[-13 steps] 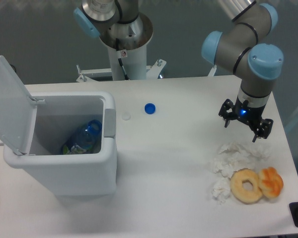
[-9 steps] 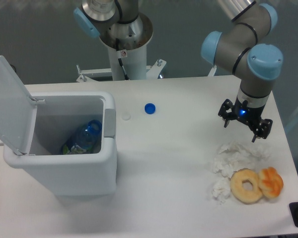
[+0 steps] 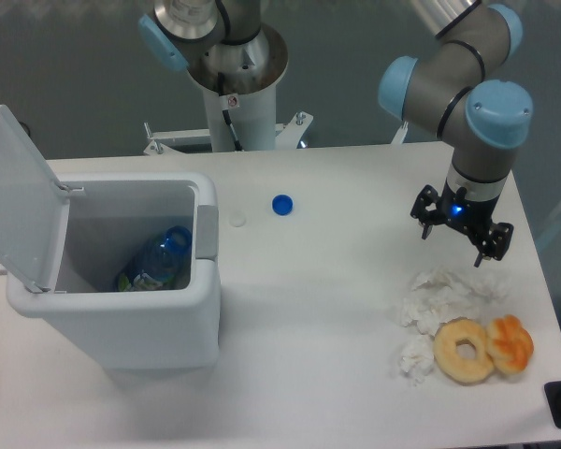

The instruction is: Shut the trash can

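So, nearest first:

Donut and orange pastry: they lie at the near right of the counter, touching each other, with crumpled white tissue just beside them. A low sweep out of this corner would likely drag them along or push them off the edge.

Trash can: it stands at the near left of the counter, well apart from the arm. A plastic bottle lies inside, low enough that it should not block closing.

Lid: it is swung up and leans back over the left rim, past upright. A push from the wrong side would only force it further open; a hard shove could slide or tip the whole bin, which looks light.

Grey tab: it sits on the right rim. Pressing too gently may leave the lid resting without latching.

End effector: it hangs above the counter on the right, fingers spread apart and holding nothing. Splayed fingers could snag the lid's edge or hinge.

Blue cap and small white disc: both lie between arm and bin, so a low crossing might knock them away.
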Available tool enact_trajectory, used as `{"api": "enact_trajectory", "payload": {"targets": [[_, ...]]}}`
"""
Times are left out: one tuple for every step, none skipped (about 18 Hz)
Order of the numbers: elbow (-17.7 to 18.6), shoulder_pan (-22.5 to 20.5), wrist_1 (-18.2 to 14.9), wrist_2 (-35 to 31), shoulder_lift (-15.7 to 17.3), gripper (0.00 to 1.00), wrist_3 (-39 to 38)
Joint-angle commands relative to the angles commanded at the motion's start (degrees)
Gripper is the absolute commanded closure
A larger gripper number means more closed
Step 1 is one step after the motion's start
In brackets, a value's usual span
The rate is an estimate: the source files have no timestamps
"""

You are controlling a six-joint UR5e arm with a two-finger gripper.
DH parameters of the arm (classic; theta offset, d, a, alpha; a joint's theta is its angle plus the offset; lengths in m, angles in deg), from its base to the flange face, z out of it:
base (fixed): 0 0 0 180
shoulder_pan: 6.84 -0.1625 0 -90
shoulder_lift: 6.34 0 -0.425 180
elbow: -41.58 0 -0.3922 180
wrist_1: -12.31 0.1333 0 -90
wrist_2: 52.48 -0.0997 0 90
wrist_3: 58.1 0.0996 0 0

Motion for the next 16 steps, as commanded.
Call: {"api": "enact_trajectory", "payload": {"targets": [[-0.09,0.00,0.00,-0.35,0.09,0.00,-0.18],[-0.09,-0.26,0.00,-0.88,0.44,0.00,-0.18],[-0.09,-0.35,-0.09,-0.97,0.79,0.00,-0.27],[-0.09,-0.35,-0.09,-1.06,0.97,0.00,-0.36],[0.00,-0.18,-0.09,-0.80,1.40,0.00,-0.79],[-0.09,0.09,-0.17,-0.62,2.02,0.00,-2.71],[-0.09,0.61,-0.17,-0.27,2.02,0.00,-4.82],[-0.17,1.92,-0.09,0.08,2.11,0.00,-6.84],[-0.70,2.98,-0.09,0.26,2.20,0.00,-9.12],[-0.79,3.77,-0.17,0.78,2.72,0.00,-11.67],[-0.79,4.56,-0.52,1.57,4.29,0.00,-13.87],[-0.44,5.44,-0.96,2.71,5.53,0.00,-16.24],[-0.18,6.15,-1.75,3.68,6.67,0.00,-18.96],[-0.17,7.20,-3.32,5.08,9.12,0.00,-22.82],[-0.26,7.99,-4.21,6.31,10.54,0.00,-24.25],[-0.26,8.96,-5.09,7.54,12.03,0.00,-25.74]]}}
